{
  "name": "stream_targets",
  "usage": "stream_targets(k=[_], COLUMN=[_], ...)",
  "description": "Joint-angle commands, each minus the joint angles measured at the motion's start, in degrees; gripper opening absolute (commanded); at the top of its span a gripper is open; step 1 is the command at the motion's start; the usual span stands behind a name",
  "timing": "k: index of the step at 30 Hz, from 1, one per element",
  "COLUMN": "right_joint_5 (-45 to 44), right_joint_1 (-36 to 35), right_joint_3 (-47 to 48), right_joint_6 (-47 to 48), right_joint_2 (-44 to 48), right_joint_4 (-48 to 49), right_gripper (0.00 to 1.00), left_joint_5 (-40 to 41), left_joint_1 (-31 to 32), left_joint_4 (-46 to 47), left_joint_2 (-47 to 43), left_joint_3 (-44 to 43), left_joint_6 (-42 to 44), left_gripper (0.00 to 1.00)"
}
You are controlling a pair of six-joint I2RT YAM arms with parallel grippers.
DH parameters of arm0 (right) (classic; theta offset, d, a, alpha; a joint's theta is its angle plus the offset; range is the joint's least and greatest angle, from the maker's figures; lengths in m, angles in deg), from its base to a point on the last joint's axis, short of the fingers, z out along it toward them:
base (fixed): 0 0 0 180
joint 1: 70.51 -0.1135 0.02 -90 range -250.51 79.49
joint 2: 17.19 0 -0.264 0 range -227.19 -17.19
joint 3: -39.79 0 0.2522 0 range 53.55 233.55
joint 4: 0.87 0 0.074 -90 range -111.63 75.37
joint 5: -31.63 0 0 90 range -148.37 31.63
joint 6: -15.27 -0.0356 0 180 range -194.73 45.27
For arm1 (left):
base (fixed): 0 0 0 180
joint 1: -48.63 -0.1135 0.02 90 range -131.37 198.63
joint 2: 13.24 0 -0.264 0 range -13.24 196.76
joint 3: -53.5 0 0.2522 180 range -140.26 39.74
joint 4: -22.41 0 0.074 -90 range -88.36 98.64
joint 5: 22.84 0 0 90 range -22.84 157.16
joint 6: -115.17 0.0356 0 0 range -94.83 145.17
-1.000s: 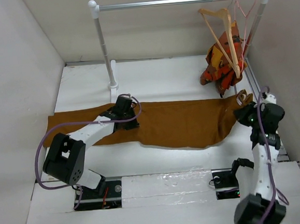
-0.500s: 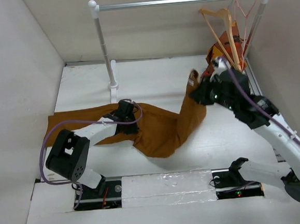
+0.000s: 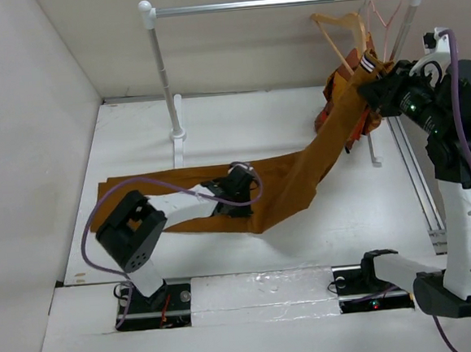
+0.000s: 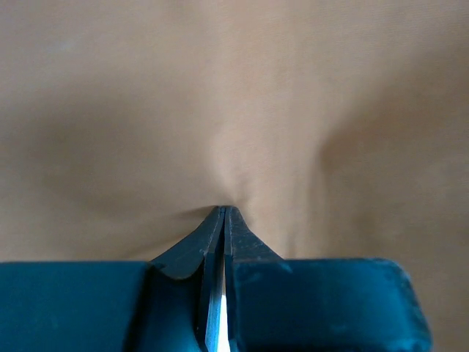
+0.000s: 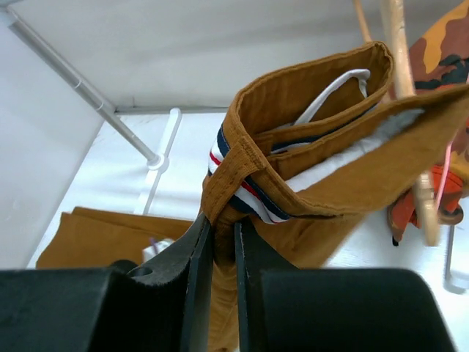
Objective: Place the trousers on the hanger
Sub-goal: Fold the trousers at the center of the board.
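The rust-brown trousers (image 3: 289,180) stretch from the table up to the rail's right end. My right gripper (image 3: 372,74) is shut on their waistband (image 5: 253,176), whose striped inner band shows, and holds it high beside the pale wooden hanger (image 3: 347,37) on the rail. The hanger's wooden arm (image 5: 399,44) is just left of the lifted waistband. My left gripper (image 3: 241,198) is shut on a pinch of trouser cloth (image 4: 234,147) low on the table, at mid-leg. The leg ends lie flat at the left.
A white clothes rail (image 3: 279,2) with a left post (image 3: 167,83) stands at the back. An orange-red patterned garment (image 3: 339,94) and a pink wire hanger (image 3: 386,13) hang at its right end. White walls close both sides. A metal track (image 3: 410,170) runs along the right.
My right gripper has lifted the waistband from the table's right side up and back to the hanger. My left gripper has slid right along the table with the cloth, dragging the legs rightward.
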Motion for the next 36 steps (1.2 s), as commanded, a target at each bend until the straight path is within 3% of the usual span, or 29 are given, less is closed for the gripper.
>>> stream_targets(k=[1, 6, 9, 10, 14, 15, 16, 20, 22, 29, 30, 31, 32, 33, 36], right_joint_5=[9.8, 13.6, 12.3, 11.7, 8.8, 8.1, 7.5, 3.7, 2.4, 4.2, 6.7, 6.8, 7.9, 9.6, 11.6], right_joint_1=[2.7, 0.7, -4.3, -6.0, -15.7, -17.4, -19.1, -28.8, -35.1, -50.1, -52.3, -53.3, -54.4, -55.8, -55.8], right_joint_3=[6.1, 9.2, 10.1, 10.1, 10.3, 10.6, 10.8, 11.9, 13.7, 37.4, 40.4, 40.4, 39.5, 36.5, 31.2], right_joint_6=[1.9, 2.8, 3.8, 3.9, 4.3, 4.3, 4.5, 4.9, 5.0, 3.8, 0.1, 0.0, -1.4, -4.1, -5.2], right_joint_2=[-0.9, -3.6, -6.4, -7.0, -11.3, -12.3, -13.4, -20.3, -26.9, -56.4, -61.3, -63.1, -64.5, -66.4, -66.8], right_joint_4=[4.4, 4.0, 4.6, 4.9, 6.9, 7.7, 8.1, 11.0, 13.1, 13.1, 16.0, 16.0, 21.8, 24.3, 27.1], right_gripper=[0.0, 0.0, 0.0, 0.0, 0.0, 0.0, 0.0, 0.0, 0.0, 0.0, 0.0, 0.0, 0.03, 0.23, 0.62], left_joint_5=[-0.9, -1.3, 4.1, 4.6, 7.7, 10.1, 11.3, 12.4, 13.2, 20.5, 23.9, 23.9, 24.8, 26.3, 30.2], left_joint_1=[6.8, 12.9, 12.8, 11.5, 1.0, -4.1, -7.0, -25.3, -30.4, -34.4, -34.4, -34.4, -34.4, -34.4, -34.4], left_joint_4=[0.3, -3.8, -4.6, -4.1, -4.8, -5.2, -6.0, -9.5, -10.9, -15.0, -16.8, -16.8, -17.8, -18.0, -18.1], left_joint_2=[6.6, 18.2, 13.8, 7.9, -11.4, -15.8, -24.0, -39.2, -40.3, -37.4, -36.0, -35.6, -35.4, -35.7, -37.0], left_joint_3=[-7.7, -23.1, -20.5, -18.2, -7.2, -3.9, -2.8, -2.8, -8.3, -31.4, -39.8, -39.9, -41.5, -41.9, -38.5], left_joint_6=[-2.4, -2.1, -3.0, -3.4, -3.8, -3.5, -3.3, -2.9, -2.2, 0.7, 2.3, 2.8, 2.9, 4.5, 3.9], left_gripper=[0.0, 0.0, 0.0, 0.0, 0.0, 0.0, 0.0, 0.03, 0.03, 0.05, 0.06, 0.06, 0.06, 0.07, 0.13])
